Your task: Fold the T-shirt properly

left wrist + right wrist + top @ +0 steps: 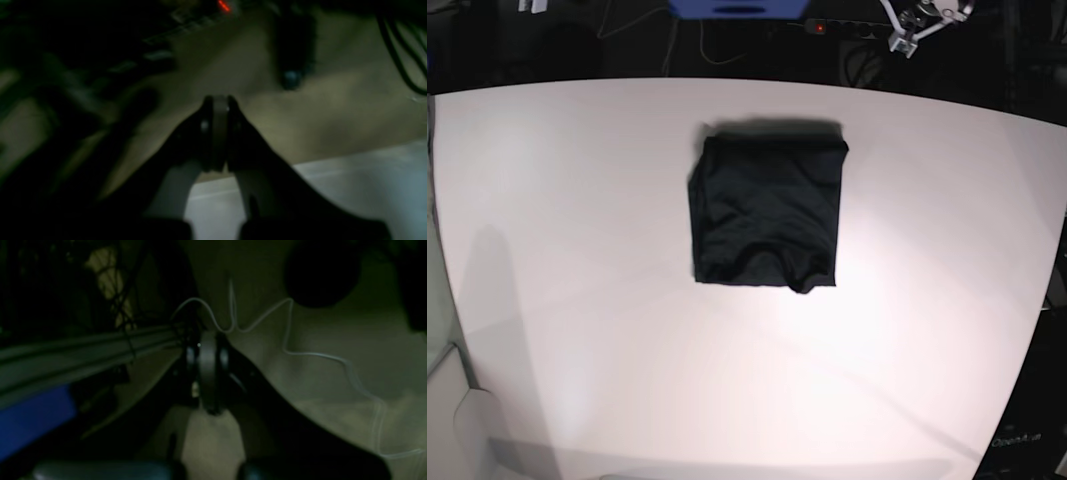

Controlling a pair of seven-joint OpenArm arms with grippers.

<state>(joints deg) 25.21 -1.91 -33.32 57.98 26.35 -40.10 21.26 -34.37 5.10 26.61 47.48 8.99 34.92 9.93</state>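
Left wrist view: one left tool (219, 103), its two fingers pressed flat together, nothing between them. Picture dim and blurred. Beyond the tips a dull tan floor (333, 110); a pale grey edge, seemingly of the table (350, 186), crosses the lower right. One red light (223, 6) glows at top; dark cables (397, 53) hang at right. No garment here.

Right wrist view: one right tool (208, 340), fingers likewise closed against each other, holding nothing. One thin white cable (290, 326) snakes over the floor (333, 390). A grey rail (83, 346) runs in from the left, with a blue patch (30, 416) below it. Also very dark.

Base view: one T-shirt (767, 215), very dark, folded to a rough rectangle, lying on the white table (577, 250) a little beyond centre; lower edge rumpled. Only this view shows the garment and whole tabletop; one tool appears partly in it, at top right. Behind the far edge: one blue object (739, 8), one power strip (837, 28) with a red lamp, dark surroundings.
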